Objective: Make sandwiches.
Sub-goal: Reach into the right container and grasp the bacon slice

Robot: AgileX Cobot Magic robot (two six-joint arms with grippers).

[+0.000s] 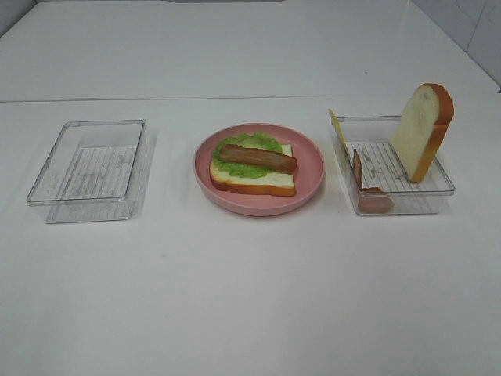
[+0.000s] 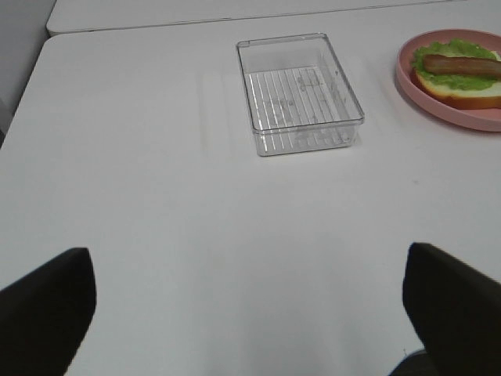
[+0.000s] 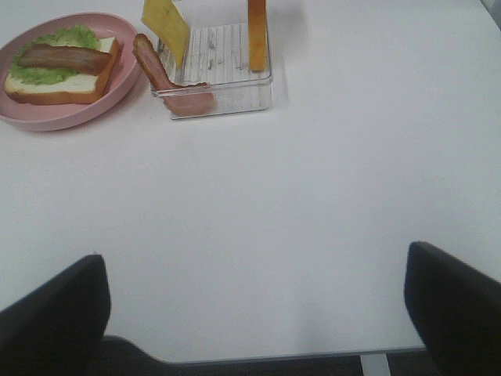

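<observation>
On the pink plate (image 1: 313,164) in the middle lies a partly built sandwich (image 1: 252,168): a white bread slice with green lettuce and one bacon strip on top, also seen on the plate (image 2: 407,78) and plate (image 3: 47,117). The clear box (image 1: 427,188) on the right holds an upright bread slice (image 1: 423,133), a bacon strip (image 1: 368,192) and a yellow cheese slice (image 3: 166,27). Neither arm shows in the high view. My left gripper (image 2: 246,313) and right gripper (image 3: 254,313) stand open over bare table, far from the food, holding nothing.
An empty clear box (image 1: 90,168) sits on the left of the white table, also visible as the box (image 2: 301,94) in the left wrist view. A seam runs across the table behind the items. The table's near edge shows in the right wrist view.
</observation>
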